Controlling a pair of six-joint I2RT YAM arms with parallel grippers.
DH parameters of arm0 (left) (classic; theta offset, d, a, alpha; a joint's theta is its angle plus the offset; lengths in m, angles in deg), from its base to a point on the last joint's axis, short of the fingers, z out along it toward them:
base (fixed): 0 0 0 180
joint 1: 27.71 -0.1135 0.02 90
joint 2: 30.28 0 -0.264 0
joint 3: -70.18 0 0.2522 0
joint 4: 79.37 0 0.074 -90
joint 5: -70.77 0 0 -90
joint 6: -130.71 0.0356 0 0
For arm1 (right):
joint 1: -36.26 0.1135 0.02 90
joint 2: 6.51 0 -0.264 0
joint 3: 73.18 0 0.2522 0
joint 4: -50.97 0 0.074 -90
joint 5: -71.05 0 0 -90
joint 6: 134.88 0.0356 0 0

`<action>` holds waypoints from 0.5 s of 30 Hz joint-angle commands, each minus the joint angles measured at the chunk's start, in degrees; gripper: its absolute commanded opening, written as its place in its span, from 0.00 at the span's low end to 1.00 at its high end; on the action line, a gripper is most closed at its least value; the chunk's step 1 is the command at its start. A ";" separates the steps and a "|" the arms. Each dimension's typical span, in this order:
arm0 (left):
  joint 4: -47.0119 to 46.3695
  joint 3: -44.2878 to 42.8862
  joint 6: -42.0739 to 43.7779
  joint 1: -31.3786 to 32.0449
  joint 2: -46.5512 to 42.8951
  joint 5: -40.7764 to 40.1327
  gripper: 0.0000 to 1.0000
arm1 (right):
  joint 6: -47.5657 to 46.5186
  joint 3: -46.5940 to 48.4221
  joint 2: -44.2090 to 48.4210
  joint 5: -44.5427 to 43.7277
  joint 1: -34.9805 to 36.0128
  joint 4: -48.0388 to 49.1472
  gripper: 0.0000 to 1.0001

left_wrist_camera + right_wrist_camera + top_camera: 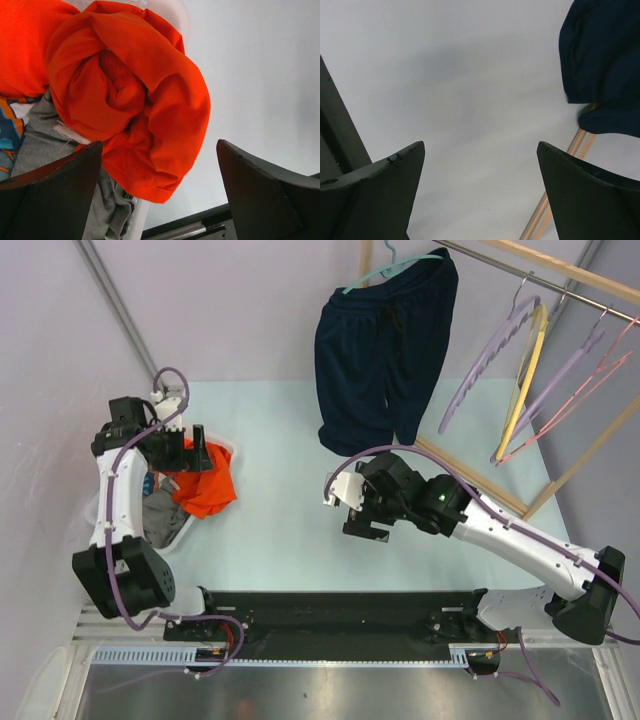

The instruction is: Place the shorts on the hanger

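- We see the shorts (207, 488) bunched in the white basket (170, 12) at the worktop's (280, 540) left, spilling over its rim
- Left gripper (190, 453) just above them, open, gripping nothing
- Right gripper (362, 528) open above the worktop
- The hanger (480, 362) hangs on the rack (585, 455), far right

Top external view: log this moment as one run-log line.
shorts: bunched in basket, ungripped | hanger: on rail | left end effector: open by shorts | right end effector: open, empty

one orange shorts (205, 490), one navy shorts (385, 350), one teal hanger (375, 278), two lavender hangers (482, 365), one yellow hanger (522, 385), one pink hanger (575, 387), one basket (228, 448)
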 commanded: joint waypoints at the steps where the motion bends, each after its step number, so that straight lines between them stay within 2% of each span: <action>1: -3.89 -0.09 2.77 -0.29 3.44 2.84 1.00 | -1.48 3.51 -0.72 1.41 0.65 -3.33 1.00; 4: -5.30 -0.36 3.73 -0.12 7.65 5.56 1.00 | -2.10 3.51 -0.98 1.68 0.74 -3.78 1.00; 9: -8.47 0.08 4.61 0.06 12.93 5.13 0.99 | -2.28 3.68 -0.89 1.68 0.74 -3.60 1.00; 11: -8.55 0.17 5.23 0.15 14.34 5.39 0.92 | -2.10 3.77 -0.81 1.76 0.74 -3.60 1.00; 12: -8.12 0.17 5.58 0.06 14.61 5.92 0.77 | -2.27 3.77 -0.81 1.59 0.74 -3.60 1.00; 14: -6.11 -0.97 6.63 0.06 13.91 7.14 0.54 | -2.19 3.77 -0.72 1.41 0.74 -3.43 1.00; 15: -5.48 -1.32 6.90 0.14 13.12 7.32 0.36 | -2.19 3.77 -0.46 1.41 0.74 -3.25 1.00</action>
